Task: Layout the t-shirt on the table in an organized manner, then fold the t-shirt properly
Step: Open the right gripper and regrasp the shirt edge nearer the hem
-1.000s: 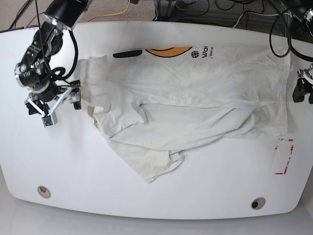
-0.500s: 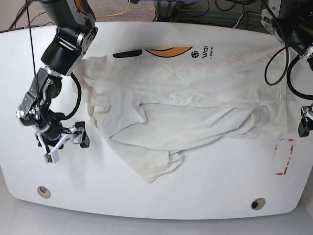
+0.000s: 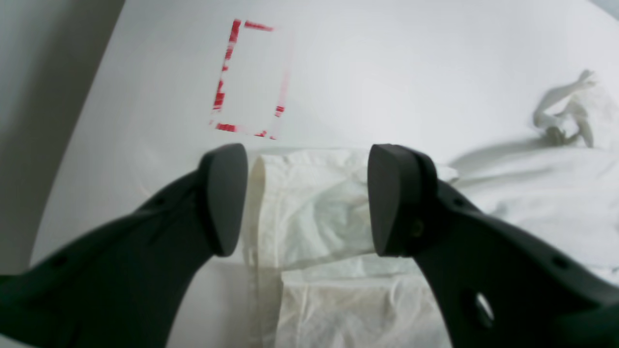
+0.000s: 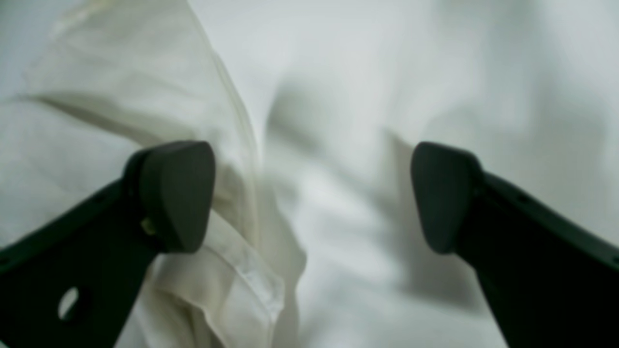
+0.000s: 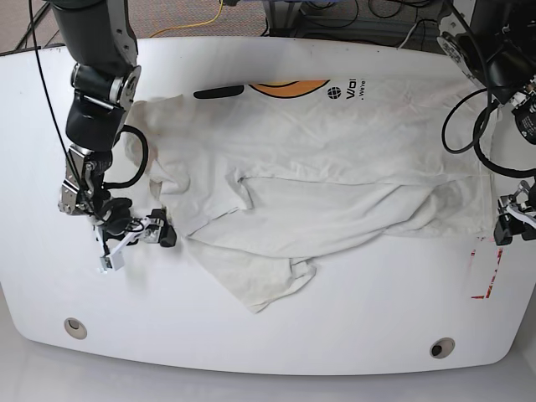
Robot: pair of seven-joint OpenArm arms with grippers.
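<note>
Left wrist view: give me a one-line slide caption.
Open left end effector poised over the t-shirt corner, beside the red tape mark on the white table.

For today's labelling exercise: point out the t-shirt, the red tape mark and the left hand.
t-shirt (image 5: 352, 159): base view, main body cloth.
red tape mark (image 3: 226, 87): left wrist view, its left edge.
left hand (image 3: 307, 200): left wrist view, midway between fingertips.

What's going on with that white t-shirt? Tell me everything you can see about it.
The t-shirt is off-white, thin and wrinkled, like cotton. It lies crumpled on the white table, partly folded over itself, with a loose flap trailing toward the near edge. An orange graphic and some black lettering show at its far edge. Its hemmed corner lies beside the red tape mark. The left gripper is open over that corner; the right gripper is open at the opposite edge. Neither grips it.
</note>
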